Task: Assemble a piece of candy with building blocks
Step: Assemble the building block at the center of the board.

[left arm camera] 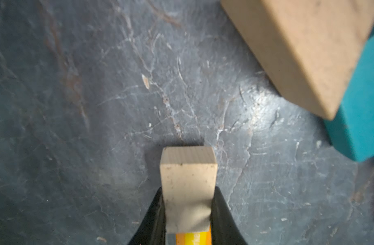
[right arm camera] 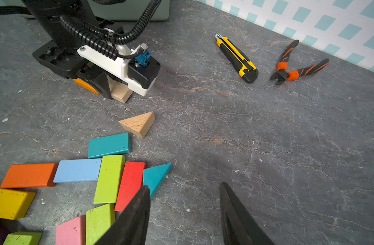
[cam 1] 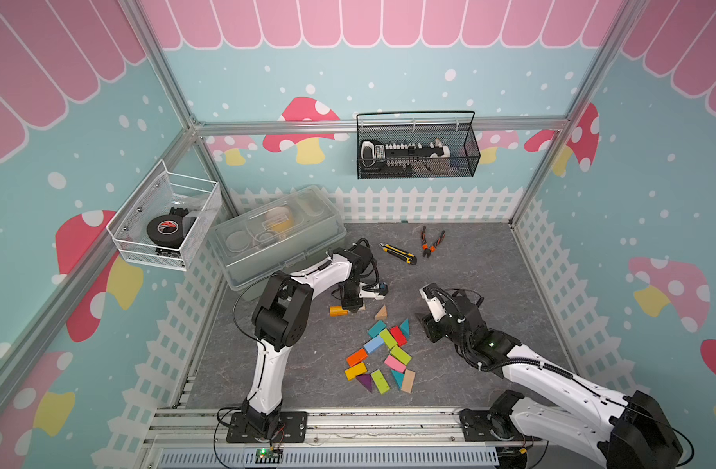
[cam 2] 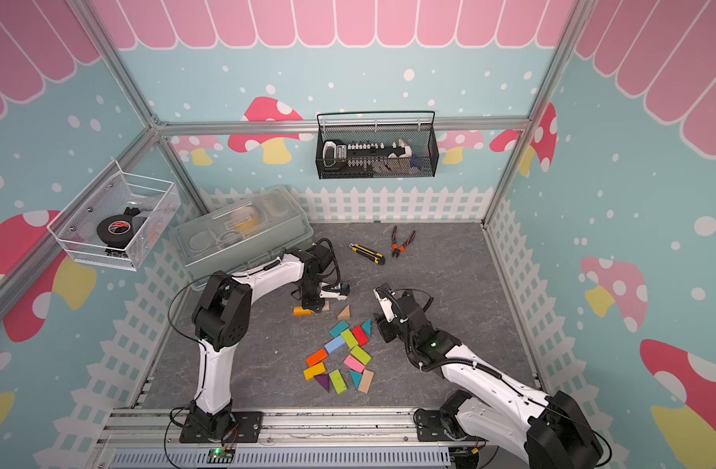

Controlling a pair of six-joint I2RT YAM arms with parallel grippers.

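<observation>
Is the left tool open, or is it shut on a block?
Shut on the tan block: both fingers of the left tool press its sides.

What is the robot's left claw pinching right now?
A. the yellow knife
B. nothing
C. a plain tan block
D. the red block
C: in the left wrist view the left gripper is closed on a plain tan block resting on the gray table, beside an orange block.

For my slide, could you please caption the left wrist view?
Left gripper jaws clamp a plain tan block above an orange-yellow block, near a tan wedge.
</observation>
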